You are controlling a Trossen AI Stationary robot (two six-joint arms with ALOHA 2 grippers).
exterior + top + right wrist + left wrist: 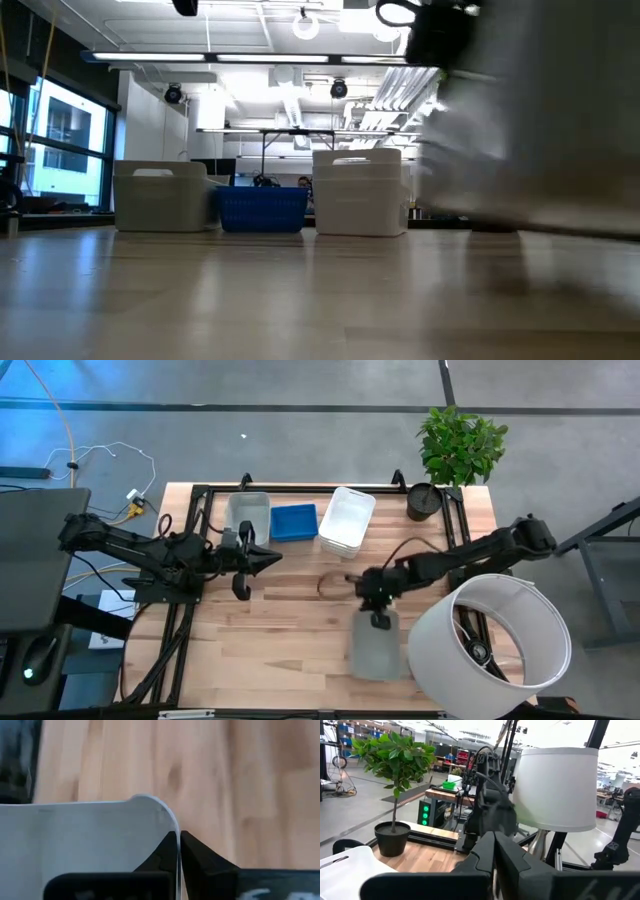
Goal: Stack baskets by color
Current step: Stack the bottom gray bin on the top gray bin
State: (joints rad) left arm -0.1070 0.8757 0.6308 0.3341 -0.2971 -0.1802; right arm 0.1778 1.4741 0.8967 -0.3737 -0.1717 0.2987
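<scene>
- Here, going left to right, the left gripper (pixel 268 559) waits over the table's left half with its jaws together and nothing between them, pointing toward the middle.
- At the back edge three groups of baskets stand in a row: a translucent grey basket (pixel 248 515), just beside it a blue basket (pixel 293 522), then a white stack (pixel 347 520) that looks like nested white baskets.
- Further right, nearer the front, the right gripper (pixel 381 620) is down on the back rim of a lone grey basket (pixel 375 648); in the right wrist view its fingers (pixel 200 860) are pinched on the thin wall (pixel 172 827), so the jaws are clamped on that basket.
- This basket looks like light, thin moulded plastic: stiff enough to lift by one wall, but the wall may flex and the smooth rim could slip, so I judge it will tilt away from a one-sided grip.
- The short-end rim, near its middle, seems the sensible place to hold, but the grip sits close to a corner.
- It belongs with the grey basket at the back left.
- On the far right a large white cylinder (pixel 490 645) stands close by, with a potted plant (pixel 452 455) behind it.
</scene>
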